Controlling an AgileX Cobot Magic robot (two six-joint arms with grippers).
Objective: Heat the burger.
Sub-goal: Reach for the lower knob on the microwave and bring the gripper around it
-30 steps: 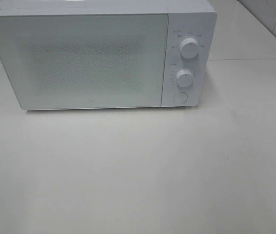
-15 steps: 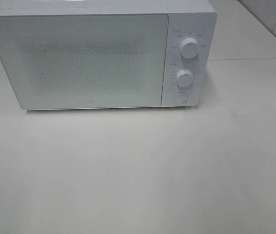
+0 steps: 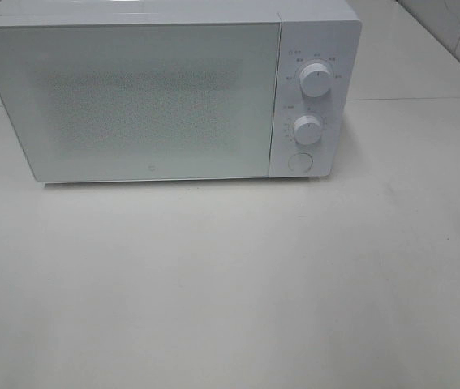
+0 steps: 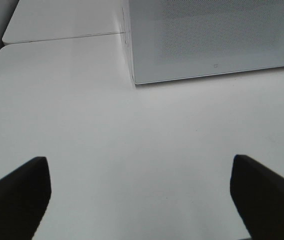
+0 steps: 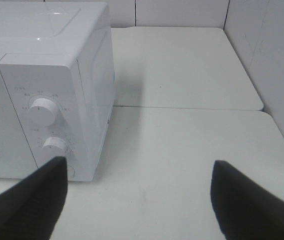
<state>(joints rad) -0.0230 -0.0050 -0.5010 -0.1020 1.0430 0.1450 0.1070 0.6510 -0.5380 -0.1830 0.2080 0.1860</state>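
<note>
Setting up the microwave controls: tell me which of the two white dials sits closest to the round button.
The lower dial: it sits directly above the round button, while the upper dial is farther up the panel of the microwave.

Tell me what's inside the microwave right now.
The microwave has its door shut, and the white dotted panel shows nothing behind it. Whatever is inside is covered, so I cannot tell whether the burger is in there. No burger shows outside it.
</note>
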